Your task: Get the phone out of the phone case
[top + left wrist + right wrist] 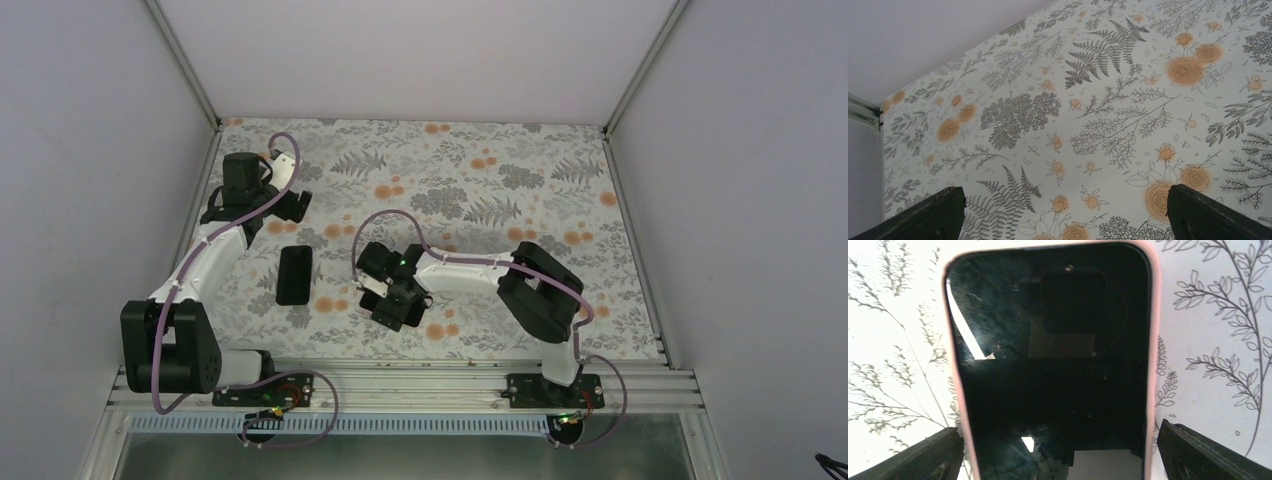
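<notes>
Right gripper: jaws spread wide, one dark finger on each side of the phone, clamped on nothing.
Phone: lies flat, glossy black screen up, under the right wrist camera; the glass shows smears and reflections.
Pink case: wraps the phone's edge as a thin pale-pink rim along both long sides and round the far corners; the phone sits fully in it.
Fingers and case: the case's long edges run just inside the two fingers; whether they touch cannot be told.
Phone in the overhead view: partly hidden beneath the right gripper head, near the middle of the table towards its near edge.
Right arm: elbow bent out to the right, forearm reaching left across the table.
Left gripper: jaws wide apart, nothing between them, only printed cloth below.
Left arm: stretched to the far-left corner of the table, well apart from the phone.
Black slab: phone-shaped, flat on the table between the two grippers, touched by neither; phone or case cannot be told.
Floral cloth: grey ferns and orange roses, covering the table.
</notes>
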You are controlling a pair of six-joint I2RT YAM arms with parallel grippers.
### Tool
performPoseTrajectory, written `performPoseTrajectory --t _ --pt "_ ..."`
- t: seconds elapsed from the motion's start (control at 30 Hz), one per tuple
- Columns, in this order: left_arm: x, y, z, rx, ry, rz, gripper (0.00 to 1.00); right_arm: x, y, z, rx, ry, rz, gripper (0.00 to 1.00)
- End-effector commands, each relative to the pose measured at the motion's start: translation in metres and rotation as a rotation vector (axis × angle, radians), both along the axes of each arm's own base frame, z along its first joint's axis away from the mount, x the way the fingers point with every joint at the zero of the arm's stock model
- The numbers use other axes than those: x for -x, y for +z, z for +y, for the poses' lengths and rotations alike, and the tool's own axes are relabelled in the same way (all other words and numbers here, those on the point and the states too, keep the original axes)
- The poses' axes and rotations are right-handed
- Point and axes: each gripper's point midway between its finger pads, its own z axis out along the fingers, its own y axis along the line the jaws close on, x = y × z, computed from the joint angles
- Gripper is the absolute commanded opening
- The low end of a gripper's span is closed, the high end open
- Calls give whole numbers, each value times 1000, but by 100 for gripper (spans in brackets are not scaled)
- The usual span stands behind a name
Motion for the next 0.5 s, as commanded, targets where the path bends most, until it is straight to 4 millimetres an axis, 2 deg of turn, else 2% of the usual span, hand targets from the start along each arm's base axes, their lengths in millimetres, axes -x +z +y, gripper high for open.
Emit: performPoseTrajectory --t 0.0,0.1,0.27,0.47 --pt "0 -4 -3 12 -19 12 100 0 -5 -3 -11 26 36 100" --pt "0 -5 -3 14 -21 12 100 0 -10 -6 4 26 42 100" --pt "1 -3 -4 15 -24 9 100 0 -22 -14 47 15 42 92" --pt "4 -5 -11 31 -61 29 100 -2 -27 -18 69 8 26 68"
